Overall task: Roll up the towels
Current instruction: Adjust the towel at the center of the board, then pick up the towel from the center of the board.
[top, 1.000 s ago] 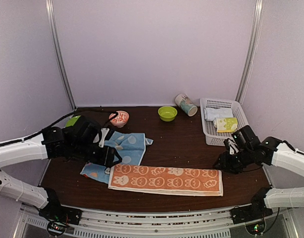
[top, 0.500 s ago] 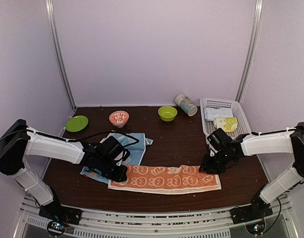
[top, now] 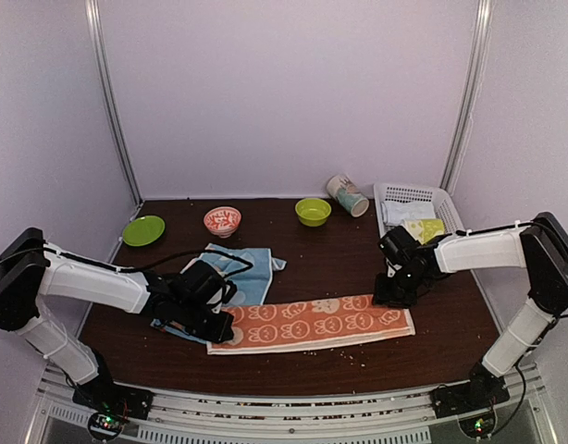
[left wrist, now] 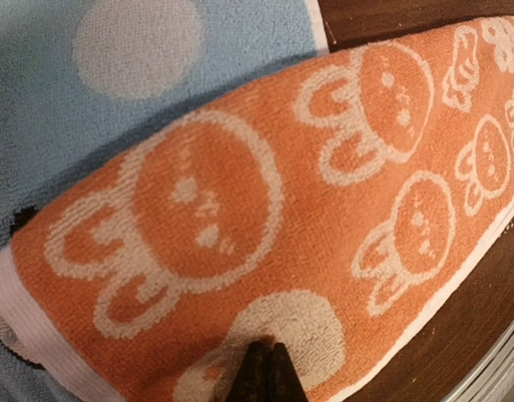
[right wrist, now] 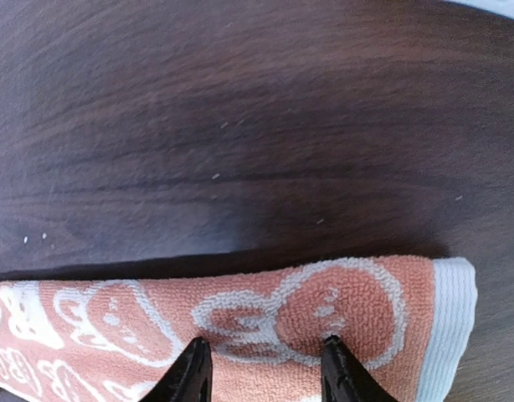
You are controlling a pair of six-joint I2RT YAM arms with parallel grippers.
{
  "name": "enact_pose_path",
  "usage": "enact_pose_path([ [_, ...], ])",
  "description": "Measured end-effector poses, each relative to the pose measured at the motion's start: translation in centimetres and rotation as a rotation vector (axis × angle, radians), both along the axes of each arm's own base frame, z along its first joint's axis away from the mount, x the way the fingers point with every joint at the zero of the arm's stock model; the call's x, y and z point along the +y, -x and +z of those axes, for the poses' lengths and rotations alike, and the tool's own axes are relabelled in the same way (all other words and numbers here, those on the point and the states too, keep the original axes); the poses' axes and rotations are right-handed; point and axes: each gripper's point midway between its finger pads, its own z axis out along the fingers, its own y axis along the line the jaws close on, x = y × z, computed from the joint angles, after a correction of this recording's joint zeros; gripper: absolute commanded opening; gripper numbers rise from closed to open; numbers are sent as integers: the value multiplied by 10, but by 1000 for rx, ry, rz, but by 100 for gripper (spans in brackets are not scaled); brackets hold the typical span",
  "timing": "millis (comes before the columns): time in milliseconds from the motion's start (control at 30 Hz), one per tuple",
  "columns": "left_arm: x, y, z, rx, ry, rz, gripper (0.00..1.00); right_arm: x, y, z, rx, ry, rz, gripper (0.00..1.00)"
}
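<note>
The orange towel point(top: 312, 324) with white bunny faces lies flat and slightly slanted across the front of the table. My left gripper point(top: 217, 324) is at its left end. In the left wrist view the gripper point(left wrist: 269, 356) is shut, its tips resting on the orange towel point(left wrist: 240, 209). My right gripper point(top: 392, 294) is at the towel's far right corner. In the right wrist view the gripper point(right wrist: 264, 364) is open, its tips resting on the orange towel point(right wrist: 240, 327). The light blue dotted towel point(top: 249, 268) lies crumpled behind the left end, partly under the orange one, and shows in the left wrist view point(left wrist: 115, 84).
A white basket point(top: 409, 188) at the back right holds a pale roll point(top: 404, 211) and a yellow-green roll point(top: 423, 229). A tipped cup point(top: 347, 195), a green bowl point(top: 313, 211), a red-white bowl point(top: 222, 220) and a green plate point(top: 142, 230) stand along the back.
Both arms have reached in onto the orange towel's ends. Its right end has slid away from the front edge, so it now lies slanted and a little shorter.
</note>
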Motion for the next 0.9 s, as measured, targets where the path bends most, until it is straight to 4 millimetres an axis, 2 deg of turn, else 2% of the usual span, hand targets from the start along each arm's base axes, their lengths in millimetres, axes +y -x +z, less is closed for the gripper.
enact_pose_path([
  [133, -1, -1, 0, -3, 1, 1, 0, -12, -3, 2, -8, 12, -33, 53],
  [233, -1, -2, 1, -4, 2, 1, 7, -17, 1, 8, -8, 8, -43, 60],
  [367, -4, -4, 6, -11, 9, 0, 16, -16, 4, 38, -64, -44, -40, 61],
  [467, -7, -6, 15, -18, 19, -6, 18, -15, 5, 64, -132, -96, -40, 61],
  [533, -12, -9, 24, -29, 36, -11, 19, -17, 11, 72, -157, -123, -42, 61],
  [600, -18, -12, 35, -44, 57, -15, 19, -22, 22, 68, -153, -133, -48, 61],
  [733, -27, -19, 52, -71, 90, -24, 19, -35, 44, 47, -106, -108, -73, 60],
  [900, -26, -22, 57, -90, 87, -21, 19, -60, 59, 32, -104, -102, -175, 60],
])
